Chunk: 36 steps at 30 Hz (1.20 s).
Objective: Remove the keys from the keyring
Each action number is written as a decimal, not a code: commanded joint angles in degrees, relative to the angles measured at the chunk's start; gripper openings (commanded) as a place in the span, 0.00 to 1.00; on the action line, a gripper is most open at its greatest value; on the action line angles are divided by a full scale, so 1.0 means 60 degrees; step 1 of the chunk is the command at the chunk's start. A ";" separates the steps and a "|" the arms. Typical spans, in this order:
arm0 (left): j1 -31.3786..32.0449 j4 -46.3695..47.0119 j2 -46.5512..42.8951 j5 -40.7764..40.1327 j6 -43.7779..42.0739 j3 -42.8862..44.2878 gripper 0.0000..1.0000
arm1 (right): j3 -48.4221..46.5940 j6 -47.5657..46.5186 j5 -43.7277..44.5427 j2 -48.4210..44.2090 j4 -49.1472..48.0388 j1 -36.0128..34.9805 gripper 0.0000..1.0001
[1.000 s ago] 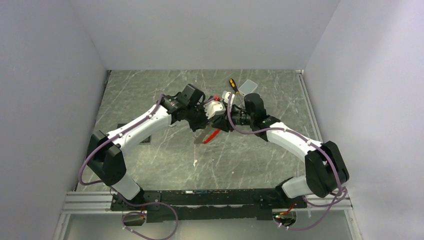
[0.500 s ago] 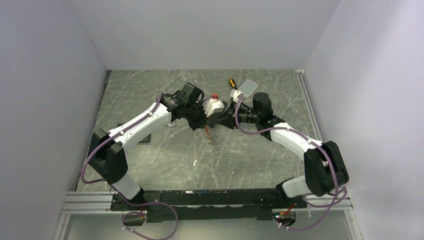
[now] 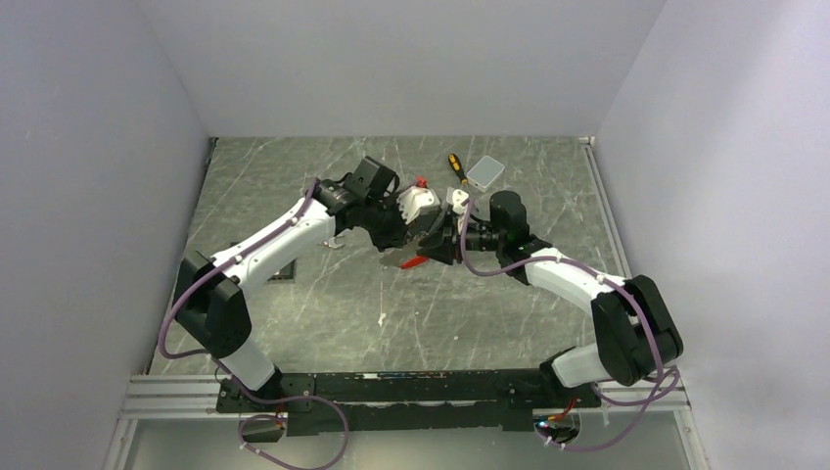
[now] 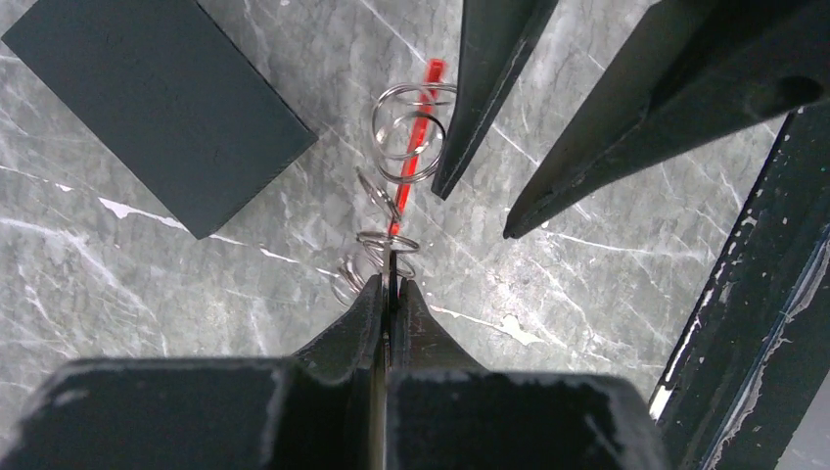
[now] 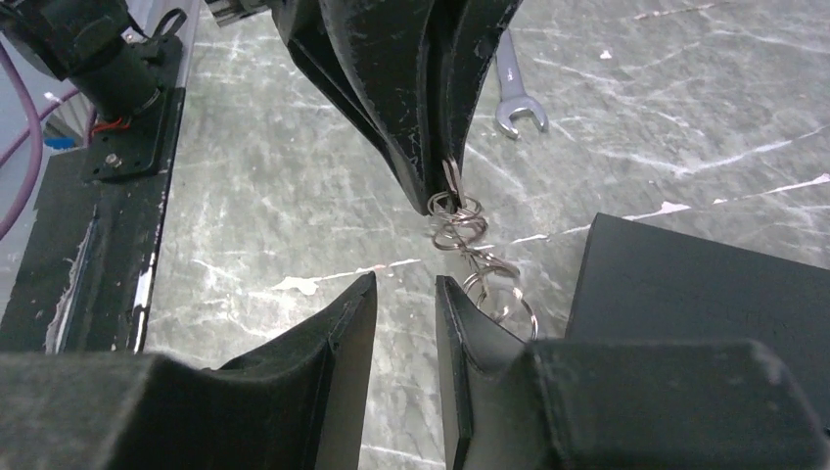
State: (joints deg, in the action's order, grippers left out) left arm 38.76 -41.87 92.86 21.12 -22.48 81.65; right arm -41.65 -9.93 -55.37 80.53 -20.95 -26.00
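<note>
Black right gripper point(image 5: 404, 284), low centre of its wrist view: jaws narrowly parted, empty. Black left gripper point(image 4: 390, 284) is pinched tight on the floppy keyring of linked silvery wire rings and red strap point(image 4: 405, 147), mid-frame. Light, slack, probably slippery, so take one ring across its flat. The keys cannot be made out.

Enclosure seen from above. The tabletop point(image 3: 294, 323) has a grey-green, stone-patterned surface with pale veins and a few white scuffs point(image 3: 381, 318). Three plain, matt, pale lilac-grey panels bound it: left wall point(image 3: 88, 196), back wall point(image 3: 401, 59) and right wall point(image 3: 724, 176). A light metal strip point(image 3: 605, 211) runs along the tabletop's right edge, and a dark gap point(image 3: 207, 166) along its left edge. An aluminium rail point(image 3: 166, 397) spans the near edge. Lighting is even and diffuse, with soft shadows.
</note>
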 commanded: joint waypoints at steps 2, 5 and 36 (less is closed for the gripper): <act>-0.0053 0.0137 0.0098 0.0372 0.0620 0.0512 0.00 | -0.0092 -0.0097 0.0181 -0.0035 -0.0786 -0.0204 0.33; -0.0059 0.0127 0.0145 0.0426 0.0640 0.0553 0.00 | -0.0147 -0.0225 0.0428 0.0003 -0.0768 -0.0245 0.33; -0.0296 0.0045 0.0532 0.0747 0.1292 0.0947 0.00 | -0.0224 -0.0490 0.1046 0.0042 -0.1162 -0.0494 0.32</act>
State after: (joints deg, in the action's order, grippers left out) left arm 36.71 -44.31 95.18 22.68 -17.34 84.62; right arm -41.74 -11.99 -45.54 81.58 -23.62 -29.23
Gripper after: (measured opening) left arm 0.033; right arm 0.325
